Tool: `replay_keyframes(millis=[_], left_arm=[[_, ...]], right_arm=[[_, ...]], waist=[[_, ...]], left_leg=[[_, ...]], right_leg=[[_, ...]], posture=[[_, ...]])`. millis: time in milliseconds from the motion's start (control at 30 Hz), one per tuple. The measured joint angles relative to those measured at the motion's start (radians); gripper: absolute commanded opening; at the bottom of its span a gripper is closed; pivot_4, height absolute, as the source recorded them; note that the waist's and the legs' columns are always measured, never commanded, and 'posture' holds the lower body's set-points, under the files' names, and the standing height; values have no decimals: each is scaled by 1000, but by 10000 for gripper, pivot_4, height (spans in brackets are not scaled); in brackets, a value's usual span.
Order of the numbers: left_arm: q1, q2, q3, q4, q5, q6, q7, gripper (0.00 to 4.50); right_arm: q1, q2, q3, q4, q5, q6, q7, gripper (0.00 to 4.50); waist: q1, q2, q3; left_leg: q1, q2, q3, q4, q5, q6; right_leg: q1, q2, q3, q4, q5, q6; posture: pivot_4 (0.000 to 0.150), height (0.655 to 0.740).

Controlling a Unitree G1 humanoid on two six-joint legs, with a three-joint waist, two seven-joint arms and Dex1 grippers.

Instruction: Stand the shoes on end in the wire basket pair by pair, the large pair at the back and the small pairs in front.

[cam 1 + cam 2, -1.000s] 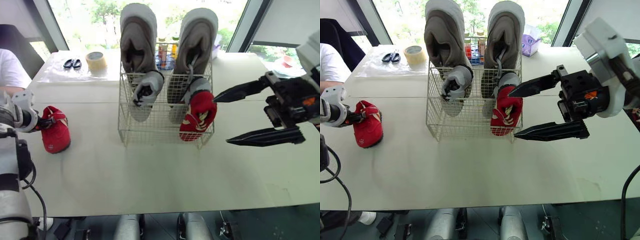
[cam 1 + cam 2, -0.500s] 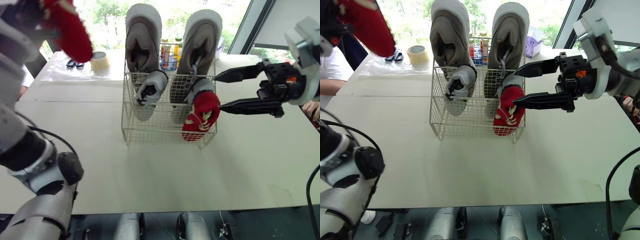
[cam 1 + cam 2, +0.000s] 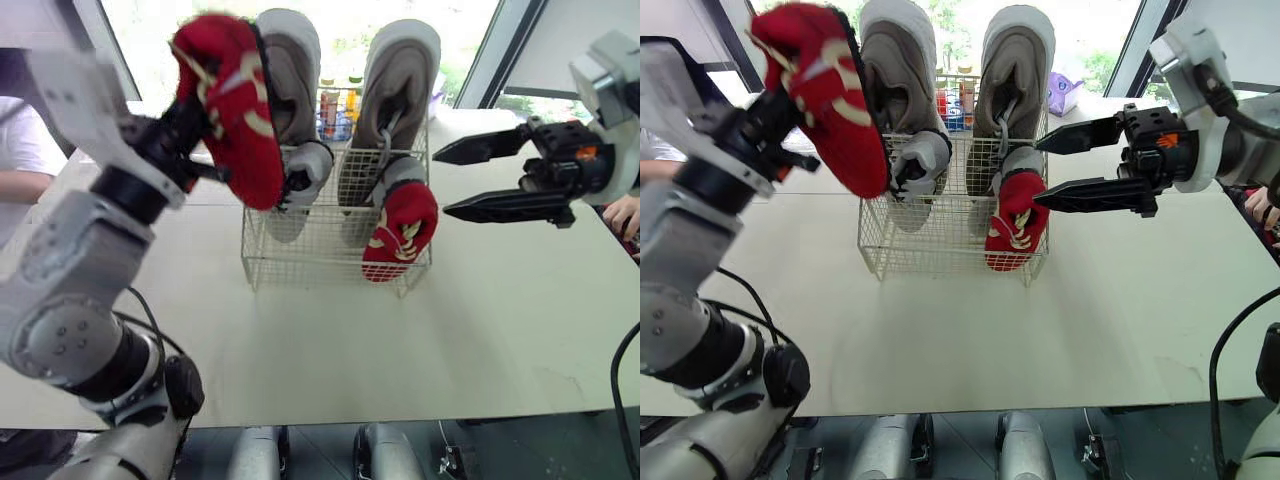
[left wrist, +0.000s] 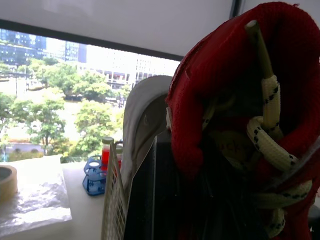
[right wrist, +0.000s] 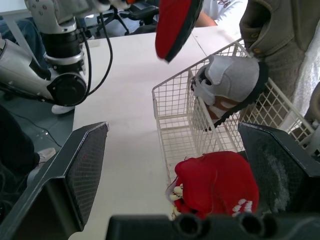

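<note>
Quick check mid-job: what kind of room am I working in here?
Likely an office or lab in a city building: a big window onto trees and towers, a long white table, and a person beside it.

No word, brand or number can be read anywhere. The small red shoe (image 5: pixel 215 182) at 4 o'clock in the wire basket (image 3: pixel 310 255) bears a white mark near its sole, but it is too blurred to make out.
</note>
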State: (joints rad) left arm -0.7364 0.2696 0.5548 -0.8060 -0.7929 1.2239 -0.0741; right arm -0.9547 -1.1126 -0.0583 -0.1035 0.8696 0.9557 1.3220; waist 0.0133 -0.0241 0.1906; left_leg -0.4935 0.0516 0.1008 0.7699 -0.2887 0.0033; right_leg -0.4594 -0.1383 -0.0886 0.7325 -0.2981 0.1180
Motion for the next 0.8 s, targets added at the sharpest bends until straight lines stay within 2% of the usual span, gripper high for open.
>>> replay_keyframes(millis=[300,567,800], left_arm=[[201,36,-133,-3,3,-140,-11,486],[310,76,-274,2,155,-327,-7,486],[329,62,-350,26,255,-428,21,486]], right_arm=[[38,1,-45,-49,34,62,-45,45000],[44,5,-75,-71,64,86,-84,45000],[44,24,-80,-72,87,88,-115,45000]], waist=[[-1,0,0],[0,0,0],[-1,1,0]], left_leg=[[0,0,0,0,0,0],[0,0,0,0,0,1],[0,0,0,0,-1,1]], right_leg=[[0,0,0,0,0,0],[0,0,0,0,0,0],[0,1,0,0,0,0]], posture=[[1500,6675],[1500,6675],[1500,6675]])
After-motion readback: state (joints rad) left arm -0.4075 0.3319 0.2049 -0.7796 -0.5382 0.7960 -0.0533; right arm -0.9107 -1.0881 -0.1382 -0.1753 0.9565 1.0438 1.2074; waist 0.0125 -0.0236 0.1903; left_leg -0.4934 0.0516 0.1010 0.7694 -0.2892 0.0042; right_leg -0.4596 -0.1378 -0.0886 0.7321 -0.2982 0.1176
